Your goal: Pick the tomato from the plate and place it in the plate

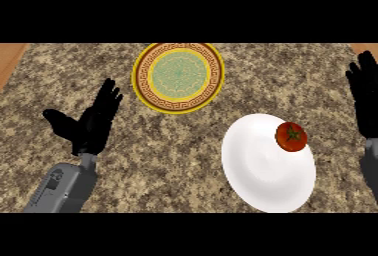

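Observation:
A red tomato (291,136) with a green stem lies on the upper right part of a plain white plate (262,170) at the counter's right. Farther back, near the middle, sits a patterned plate (178,77) with a yellow and brown rim and a green centre, with nothing on it. My left hand (92,122) is at the left, open with fingers straight and thumb spread, well apart from the white plate. At the right edge my right hand (364,95) rests open with fingers up, just right of the tomato.
The speckled granite counter (170,160) spreads under everything. Wooden strips show at the far left corner (9,57) and the far right corner (362,47).

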Robot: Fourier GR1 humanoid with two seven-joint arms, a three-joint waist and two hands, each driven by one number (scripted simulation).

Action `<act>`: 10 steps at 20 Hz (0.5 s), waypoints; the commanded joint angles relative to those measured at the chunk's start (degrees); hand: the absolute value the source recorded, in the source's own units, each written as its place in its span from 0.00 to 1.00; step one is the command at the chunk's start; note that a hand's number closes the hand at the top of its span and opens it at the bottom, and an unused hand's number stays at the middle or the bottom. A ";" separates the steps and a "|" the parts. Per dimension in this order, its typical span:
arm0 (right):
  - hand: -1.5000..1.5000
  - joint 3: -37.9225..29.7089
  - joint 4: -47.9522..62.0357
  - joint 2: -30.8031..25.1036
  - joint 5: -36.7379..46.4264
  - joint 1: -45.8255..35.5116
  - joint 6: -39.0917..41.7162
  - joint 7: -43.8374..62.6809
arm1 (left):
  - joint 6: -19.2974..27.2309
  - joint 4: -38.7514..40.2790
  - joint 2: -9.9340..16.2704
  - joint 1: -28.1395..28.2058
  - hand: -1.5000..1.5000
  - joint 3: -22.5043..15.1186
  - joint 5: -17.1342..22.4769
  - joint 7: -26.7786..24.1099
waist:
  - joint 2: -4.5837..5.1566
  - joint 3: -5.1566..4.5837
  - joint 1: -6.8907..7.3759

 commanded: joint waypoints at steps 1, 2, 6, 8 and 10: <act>1.00 -2.10 4.51 -1.58 -2.32 -2.88 6.72 -1.75 | 0.76 0.60 1.16 -0.84 0.50 -0.18 -2.92 2.09 | -1.08 -0.68 1.13; 1.00 -1.43 4.15 -1.80 -5.09 -0.40 12.56 -5.48 | 0.56 1.46 2.22 1.15 0.50 -0.56 -3.78 0.44 | -1.01 -0.63 1.18; 1.00 0.15 1.33 -5.84 -10.80 -1.31 28.22 -9.11 | 0.97 1.59 10.12 3.10 0.50 -0.05 -8.05 1.83 | -1.07 -0.41 2.17; 1.00 7.26 -1.72 -22.00 17.46 -1.22 19.07 -11.47 | 0.49 1.91 7.86 2.19 0.50 -0.70 -6.58 2.32 | -0.89 -1.85 2.17; 0.00 -4.65 5.73 -4.59 2.39 5.40 11.21 -25.56 | -0.12 1.40 9.26 5.28 0.50 -0.96 -7.35 2.57 | -1.03 -0.39 0.78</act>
